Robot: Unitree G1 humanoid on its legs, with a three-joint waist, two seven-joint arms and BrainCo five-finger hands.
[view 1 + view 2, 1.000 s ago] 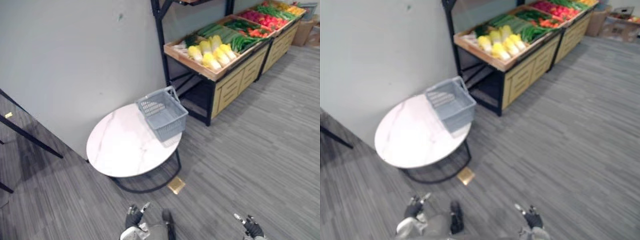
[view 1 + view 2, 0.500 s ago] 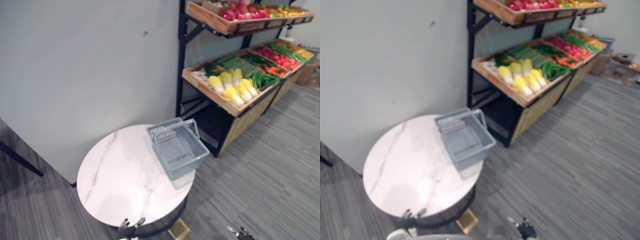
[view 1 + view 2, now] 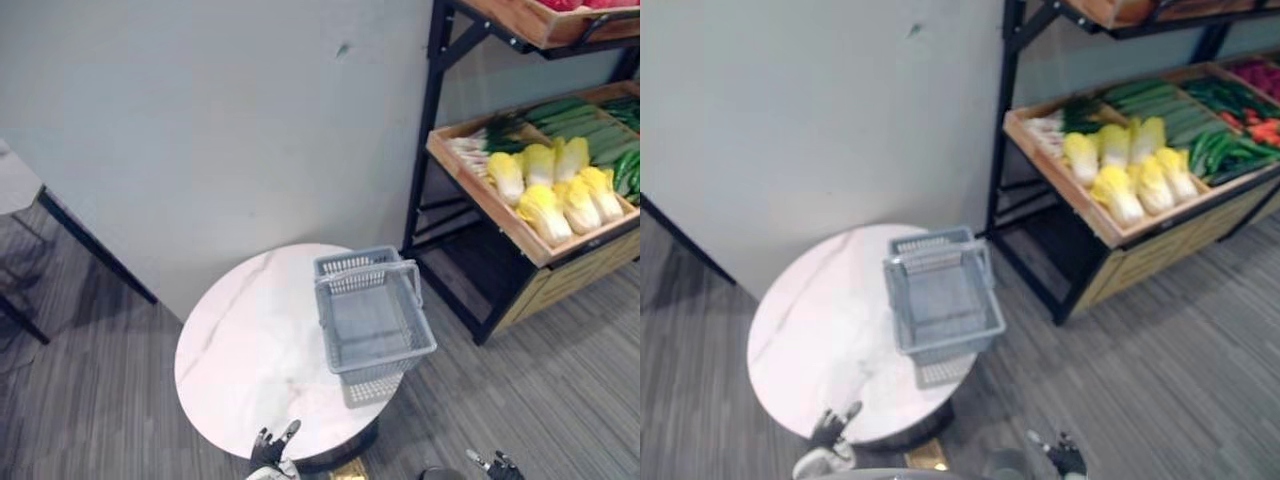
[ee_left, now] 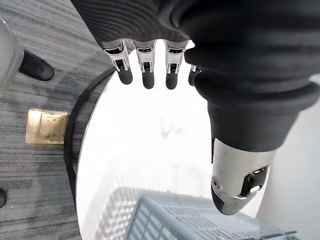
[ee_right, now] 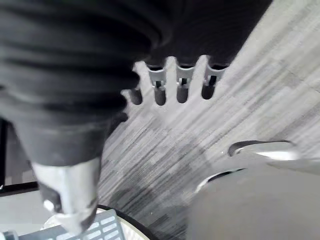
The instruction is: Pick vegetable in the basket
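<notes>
Showing both hands low at the near edge of the head views. The left hand (image 3: 272,447) hovers over the near rim of the round white table (image 3: 245,340). Its fingers (image 4: 146,67) are straight and its thumb is spread apart, holding and touching nothing. The right hand (image 3: 497,465) hangs over the grey carpet (image 3: 570,400), well to the right of the table. Its fingers (image 5: 182,86) are likewise extended and grip nothing.

The vegetables, yellow cabbages (image 3: 545,192), lie side by side in the wooden tray (image 3: 478,192) of the rack, well apart from both hands. Their long axes run from the tray's back toward its front rim, paler ends forward. Green vegetables (image 3: 565,112) lie behind them.

The grey basket (image 3: 322,318) sits on the table's right part, its long axis running away from the robot. Its handle (image 3: 365,272) crosses the far half. Bare tabletop lies to the basket's left. Open carpet separates the table from the tray's front, and the rack's black post (image 3: 425,130) stands near the table's far right edge.
</notes>
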